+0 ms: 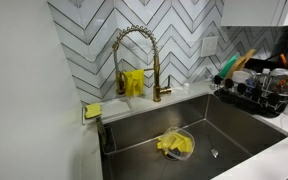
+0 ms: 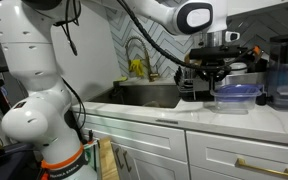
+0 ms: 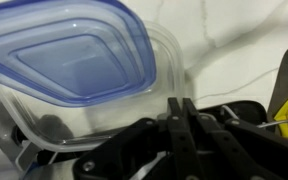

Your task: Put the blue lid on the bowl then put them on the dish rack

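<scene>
Currently, blue lid [image 3: 69, 50] lies atop clear bowl [image 3: 84, 118], slightly askew. Bowl stands on surface [image 2: 164, 113], not in dish rack [image 1: 259, 92]. Gripper [image 3: 180, 108] sits at bowl's rim, fingers drawn together; any pinch on rim not discernible.

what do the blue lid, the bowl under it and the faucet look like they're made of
Blue lid: likely flexible plastic, translucent, with moulded ridges. Bowl: probably clear plastic, possibly glass; the counter shows through its wall. Faucet: metal with a gold finish, judging by its sheen and coiled spring neck.
</scene>
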Available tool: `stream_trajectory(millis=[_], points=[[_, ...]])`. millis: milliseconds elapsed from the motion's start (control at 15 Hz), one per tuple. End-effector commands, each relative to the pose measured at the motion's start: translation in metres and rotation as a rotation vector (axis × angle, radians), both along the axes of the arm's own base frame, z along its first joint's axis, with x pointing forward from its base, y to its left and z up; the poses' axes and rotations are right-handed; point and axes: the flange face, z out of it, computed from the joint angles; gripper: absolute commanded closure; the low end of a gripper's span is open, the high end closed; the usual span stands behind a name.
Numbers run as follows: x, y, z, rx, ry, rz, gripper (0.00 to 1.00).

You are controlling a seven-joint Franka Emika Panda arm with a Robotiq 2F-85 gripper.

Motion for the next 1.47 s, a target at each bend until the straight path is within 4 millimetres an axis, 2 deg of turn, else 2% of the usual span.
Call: stream_trajectory(millis=[0, 200, 400, 533, 733, 867, 1000, 1133, 1333, 1400], points=[[-0.009, 0.010, 0.033, -0.120, 0.031, -0.080, 0.98], [-0.016, 0.016, 0.066, -0.228, 0.053, -0.140, 0.98], [-0.020, 0.036, 0.105, -0.257, 0.042, -0.138, 0.98], [-0.022, 0.061, 0.130, -0.235, 0.023, -0.094, 0.98], [-0.019, 0.105, 0.157, -0.219, -0.039, -0.006, 0.98], [-0.013, 0.132, 0.166, -0.204, -0.088, 0.052, 0.98], [-0.003, 0.150, 0.169, -0.172, -0.126, 0.101, 0.98], [0.007, 0.159, 0.167, -0.145, -0.160, 0.122, 0.98], [0.027, 0.161, 0.164, -0.078, -0.227, 0.128, 0.98], [0.013, 0.164, 0.166, -0.117, -0.191, 0.119, 0.92]])
